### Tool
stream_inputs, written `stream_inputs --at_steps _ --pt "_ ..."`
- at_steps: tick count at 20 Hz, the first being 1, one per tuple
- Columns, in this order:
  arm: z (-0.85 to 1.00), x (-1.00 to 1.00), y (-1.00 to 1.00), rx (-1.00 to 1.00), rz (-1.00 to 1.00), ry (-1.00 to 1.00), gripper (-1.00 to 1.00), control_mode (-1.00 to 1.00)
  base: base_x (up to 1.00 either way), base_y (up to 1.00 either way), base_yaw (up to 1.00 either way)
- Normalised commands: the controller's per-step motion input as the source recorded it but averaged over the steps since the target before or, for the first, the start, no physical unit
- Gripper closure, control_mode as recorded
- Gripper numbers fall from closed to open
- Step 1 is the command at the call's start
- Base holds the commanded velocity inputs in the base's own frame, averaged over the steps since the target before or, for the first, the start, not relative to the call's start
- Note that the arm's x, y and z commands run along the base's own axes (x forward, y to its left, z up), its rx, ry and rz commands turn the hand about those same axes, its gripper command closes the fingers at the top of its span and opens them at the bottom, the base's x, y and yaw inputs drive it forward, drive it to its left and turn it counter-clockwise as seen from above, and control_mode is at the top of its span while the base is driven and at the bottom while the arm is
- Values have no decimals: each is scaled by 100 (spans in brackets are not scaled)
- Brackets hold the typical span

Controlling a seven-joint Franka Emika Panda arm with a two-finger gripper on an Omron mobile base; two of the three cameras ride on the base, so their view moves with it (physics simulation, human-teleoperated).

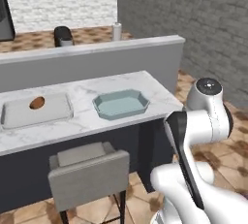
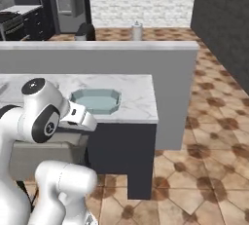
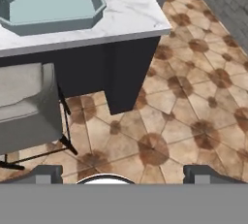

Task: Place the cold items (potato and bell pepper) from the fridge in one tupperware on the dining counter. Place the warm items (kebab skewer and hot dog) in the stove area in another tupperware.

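- Small oval orange-brown potato (image 1: 37, 103): lies inside the flat pale grey-white rectangular tray (image 1: 58, 113), around the tray's middle. Judged firm, light and rounded, so it may roll; best pinched across its short axis from above.
- Tray and shallow pale teal-blue octagonal container (image 1: 121, 104): rest side by side, apart, on the long white marble-veined dining counter (image 1: 155, 89). The container holds nothing. Its sloped sides and thick rim suggest a stiff, light shell that can slide on smooth stone if nudged.
- Two-finger gripper (image 3: 123, 175): fingertips stand wide apart, grasping nothing, aimed at the brown tiled floor (image 3: 193, 97) beside the counter's dark base.
- Grey upholstered stool (image 1: 89, 172): tucked against the counter front, below the tray.
- Red bell pepper, kebab skewer and hot dog: judged yet to be fetched; neither receptacle contains them.
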Motion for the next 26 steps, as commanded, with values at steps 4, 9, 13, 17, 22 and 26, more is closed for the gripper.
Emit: stream_inputs --at_steps 4,9,13,17,22,26 --pt "0 0 0 0 0 0 -100 100 43 -100 0" --pt "0 0 0 0 0 0 -100 100 47 -100 0" --pt "0 0 0 0 0 0 -100 100 51 -100 0" --pt "0 0 0 0 0 0 -100 100 58 -100 0" --pt "0 0 0 0 0 0 -100 100 69 -100 0" --pt "0 0 0 0 0 0 -100 100 84 -99 1"
